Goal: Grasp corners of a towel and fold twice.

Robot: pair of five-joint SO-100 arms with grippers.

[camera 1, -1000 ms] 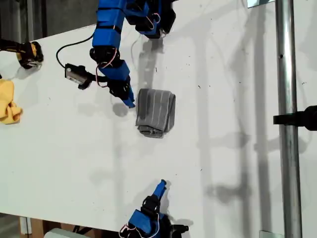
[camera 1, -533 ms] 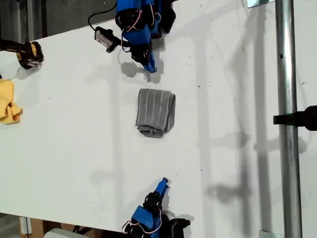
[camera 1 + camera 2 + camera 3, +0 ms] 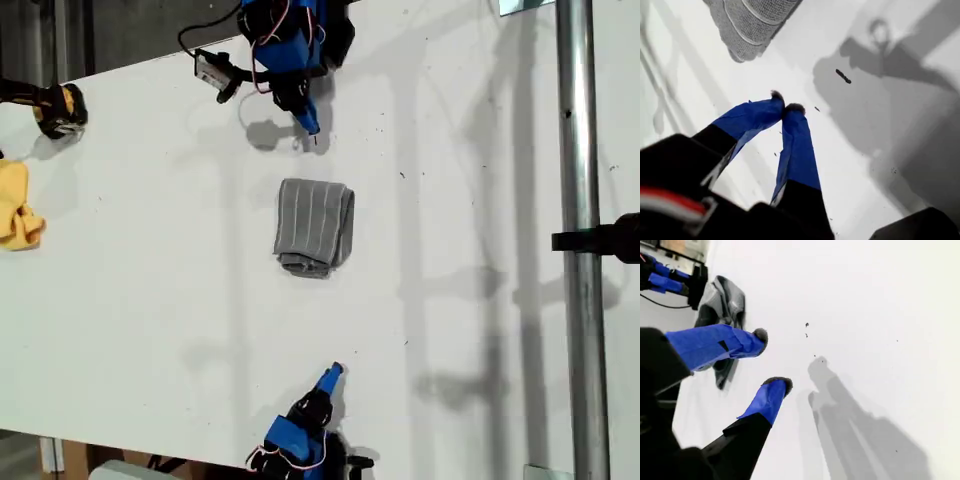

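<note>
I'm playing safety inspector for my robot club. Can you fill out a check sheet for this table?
Surface: white table, a few tiny dark specks.
Job's things: grey striped towel folded small, lying mid-table, nothing touching it.
Clutter: yellow cloth and a yellow-and-black object at the exterior view's left edge.
Grippers: my first gripper shut and empty, near the towel; my second gripper open and empty, farther off.
Cables: black cable looping by my first arm.
Surroundings: metal pole with a black clamp on the exterior view's right.
</note>
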